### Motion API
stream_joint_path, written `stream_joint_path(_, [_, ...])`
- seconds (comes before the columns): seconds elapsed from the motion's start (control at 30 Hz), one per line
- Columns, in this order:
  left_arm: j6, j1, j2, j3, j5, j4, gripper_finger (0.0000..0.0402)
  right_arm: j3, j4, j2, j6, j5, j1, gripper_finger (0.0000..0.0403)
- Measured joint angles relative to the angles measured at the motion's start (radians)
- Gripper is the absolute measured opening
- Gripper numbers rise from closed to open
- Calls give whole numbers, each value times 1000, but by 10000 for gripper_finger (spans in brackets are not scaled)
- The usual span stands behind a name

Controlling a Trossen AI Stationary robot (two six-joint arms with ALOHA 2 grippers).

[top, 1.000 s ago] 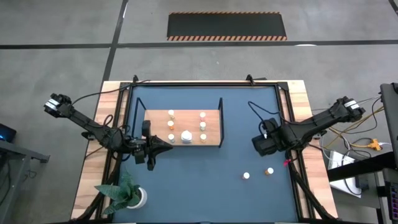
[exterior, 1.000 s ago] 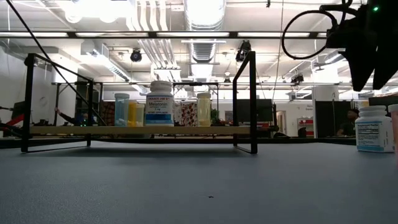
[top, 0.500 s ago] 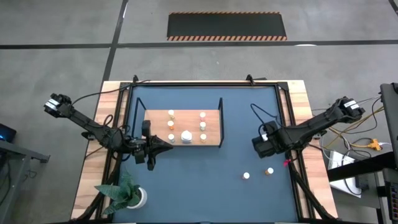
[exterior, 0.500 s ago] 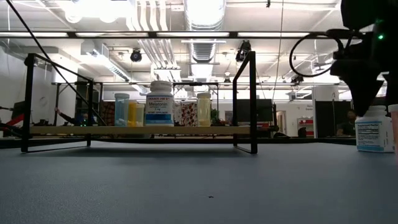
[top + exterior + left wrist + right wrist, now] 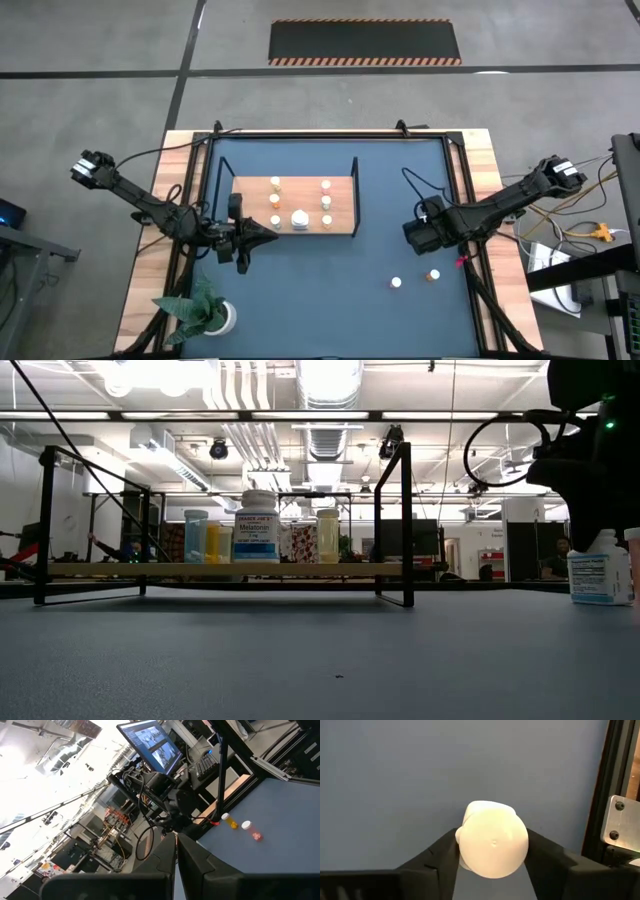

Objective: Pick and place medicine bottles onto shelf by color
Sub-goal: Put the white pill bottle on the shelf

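Two loose medicine bottles stand nearest the front edge, at about four o'clock from the table's middle: a white-topped pink one (image 5: 396, 283) and a white-topped orange one (image 5: 432, 274), both tiny round cylinders, a little apart on the matte dark blue tabletop (image 5: 330, 300). Just behind them, at three o'clock, your right gripper (image 5: 418, 236) has dropped since a second ago. It then hung above a third bottle, and now its dark fingers (image 5: 547, 855) sit against both flanks of that white bottle (image 5: 492, 845), so the pincer looks clamped on it. The bottle is smooth plastic with a glossy domed white cap and a paper label. In the low view it reads as leaning slightly, still down at table level. I judge the grasp made and the lift to come, so watch that the slick cap does not slip. At nine o'clock your left gripper (image 5: 176, 845) waits beside the shelf's front corner, fingers together and empty. Farther back, at eleven o'clock, lies the shelf (image 5: 345, 225), a light-brown wooden board with thin black metal frame ends. It carries seven bottles in columns, including a larger white one (image 5: 298, 218). White tops appear to go near that one, which suggests where this bottle belongs.
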Motion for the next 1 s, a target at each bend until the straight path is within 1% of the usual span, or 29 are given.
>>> stream_joint_path(0.07, [0, 0, 0, 0, 0, 0, 0, 0, 0, -1, -7, 2, 0, 164])
stream_joint_path(0.13, [0, 0, 0, 0, 0, 0, 0, 1, -2, -4, -23, 2, 0, 163])
stream_joint_path(0.3, [-1, 0, 0, 0, 0, 1, 0, 59, -33, -21, -95, 2, 0, 185])
stream_joint_path(0.37, [-9, 0, 0, 0, 0, 3, 0, 100, -40, -27, -174, 6, 2, 188])
stream_joint_path(0.53, [-105, 0, 42, 0, 1, 22, 0, 241, -38, -28, -412, -10, 37, 181])
stream_joint_path(0.6, [-132, 0, 75, 0, 0, 72, 0, 306, -33, -28, -480, -9, 56, 178])
stream_joint_path(0.7, [-132, 0, 144, 0, 1, 195, 0, 388, -10, -27, -586, -7, 91, 179])
stream_joint_path(0.77, [-132, 0, 197, 5, 1, 281, 0, 418, 41, -27, -684, -1, 118, 180])
stream_joint_path(0.87, [-132, 0, 275, 21, 1, 390, 0, 425, 170, -27, -832, 4, 158, 180])
stream_joint_path(1.0, [-132, 0, 368, 60, 1, 421, 12, 368, 433, -26, -1010, 25, 192, 180])
